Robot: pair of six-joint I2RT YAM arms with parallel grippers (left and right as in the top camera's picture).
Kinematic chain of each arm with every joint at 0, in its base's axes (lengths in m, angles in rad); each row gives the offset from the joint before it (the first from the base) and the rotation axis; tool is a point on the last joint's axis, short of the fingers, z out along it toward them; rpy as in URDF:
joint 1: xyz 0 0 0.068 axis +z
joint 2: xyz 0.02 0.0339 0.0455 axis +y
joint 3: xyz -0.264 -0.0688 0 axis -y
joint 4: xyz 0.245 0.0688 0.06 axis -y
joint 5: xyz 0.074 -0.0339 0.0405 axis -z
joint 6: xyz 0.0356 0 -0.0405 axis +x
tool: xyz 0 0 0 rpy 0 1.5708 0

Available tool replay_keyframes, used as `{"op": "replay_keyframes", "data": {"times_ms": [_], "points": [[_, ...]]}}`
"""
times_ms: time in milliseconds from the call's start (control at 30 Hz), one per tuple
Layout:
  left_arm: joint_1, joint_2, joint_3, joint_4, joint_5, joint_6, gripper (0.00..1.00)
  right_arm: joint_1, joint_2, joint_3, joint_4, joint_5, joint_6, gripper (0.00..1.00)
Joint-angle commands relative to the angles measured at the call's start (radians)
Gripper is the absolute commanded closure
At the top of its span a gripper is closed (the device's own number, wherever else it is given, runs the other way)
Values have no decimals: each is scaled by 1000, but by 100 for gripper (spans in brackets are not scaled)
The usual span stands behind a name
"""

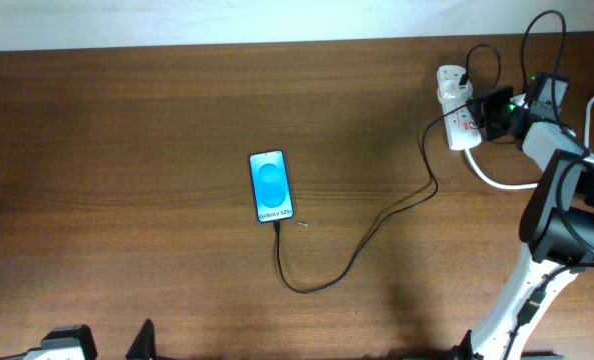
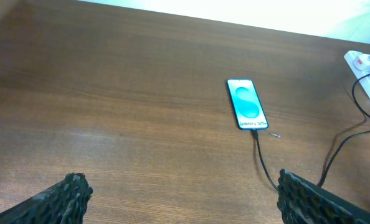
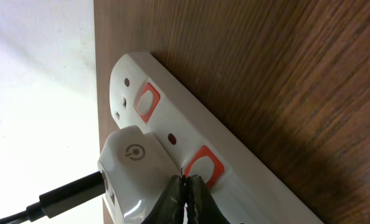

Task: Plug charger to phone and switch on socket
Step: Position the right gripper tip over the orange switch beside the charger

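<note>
Writing: the phone [image 1: 270,186] shows "Galaxy S25" in white on its bright blue screen. A white plug block [image 3: 132,168] has a power sign.
Right end effector [image 3: 186,186]: fingers tight together, holding nothing, tips right at a red switch on the socket [image 3: 185,124].
Left end effector [image 2: 184,191]: fingers wide apart, holding nothing.
Phone: flat on the counter [image 2: 110,93], far from the right end effector, out ahead of the left one.
Charger [image 1: 357,255]: thin black cable from the phone's bottom edge toward the socket.
Around: a thick white cord [image 1: 497,180] curls beside the right end effector.
</note>
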Motion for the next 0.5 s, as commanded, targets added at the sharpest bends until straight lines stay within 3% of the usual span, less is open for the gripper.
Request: {"op": "replay_keyframes", "data": {"times_ms": [0,467], "points": [[-5,-6,-2,6,-12,-10,1,18,20,15,13,16,7,96],[-5,-6,-2,6,-12,-10,1,21,21,15,33,20,15,96]]}}
